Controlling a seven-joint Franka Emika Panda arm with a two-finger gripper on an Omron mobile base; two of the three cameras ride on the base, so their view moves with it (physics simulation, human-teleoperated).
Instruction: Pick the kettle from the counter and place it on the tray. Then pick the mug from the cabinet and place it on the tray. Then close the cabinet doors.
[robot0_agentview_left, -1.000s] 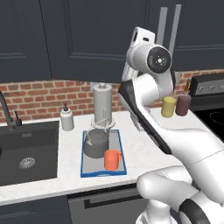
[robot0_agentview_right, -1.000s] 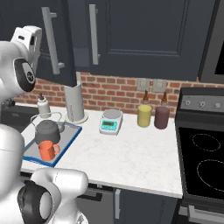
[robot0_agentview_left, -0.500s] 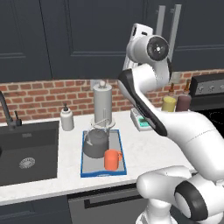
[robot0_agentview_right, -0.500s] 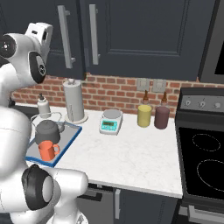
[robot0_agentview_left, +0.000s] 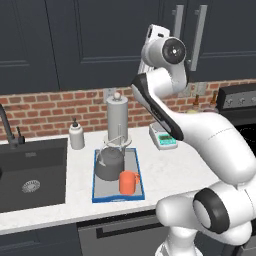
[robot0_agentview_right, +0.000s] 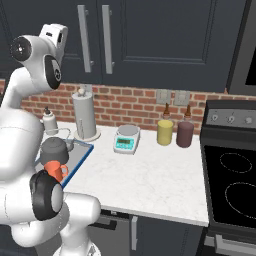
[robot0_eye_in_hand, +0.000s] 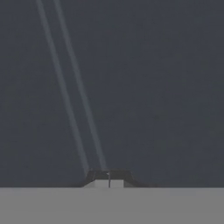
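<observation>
Kettle sits on tray, mug just beside it at tray's near end, both upright. Tray lies on white tabletop right of black sink, in front of paper-towel roll. Cabinet doors look shut, bar handles side by side. Arm raised high toward doors. Gripper faces dark door panel, fingertips together, nothing between them. Small scale, yellow jar and dark jar stand by brick wall.
</observation>
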